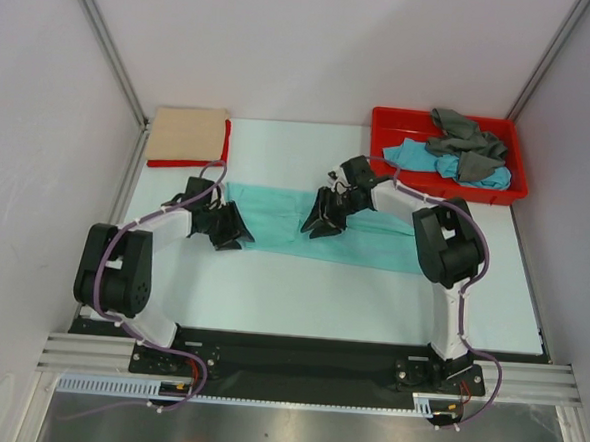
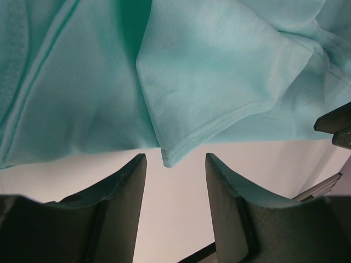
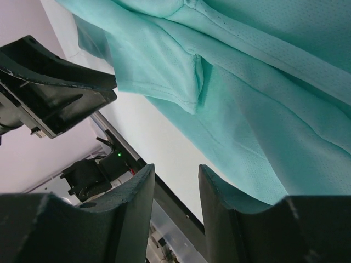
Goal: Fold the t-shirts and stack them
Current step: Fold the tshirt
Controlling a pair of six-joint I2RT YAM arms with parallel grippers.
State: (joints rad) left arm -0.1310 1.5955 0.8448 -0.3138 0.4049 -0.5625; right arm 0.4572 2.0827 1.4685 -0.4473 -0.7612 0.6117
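A mint-green t-shirt (image 1: pixel 280 215) lies spread in a long band across the middle of the table. My left gripper (image 1: pixel 232 229) is at its left end, open; in the left wrist view the left gripper (image 2: pixel 175 164) has a hemmed corner of the mint-green shirt (image 2: pixel 208 66) just ahead of its gap, not between the fingers. My right gripper (image 1: pixel 320 218) hovers over the shirt's middle. In its wrist view the right gripper (image 3: pixel 175 175) is open and empty, with the mint-green cloth (image 3: pixel 263 98) ahead and to the right. A folded beige t-shirt (image 1: pixel 187 134) rests on a folded red t-shirt (image 1: pixel 188 163) at the back left.
A red plastic tray (image 1: pixel 447 194) at the back right holds a crumpled grey t-shirt (image 1: pixel 465 136) and a turquoise-blue t-shirt (image 1: pixel 414 156). White walls with metal rails close in the table on three sides. The two grippers stand near each other over the cloth.
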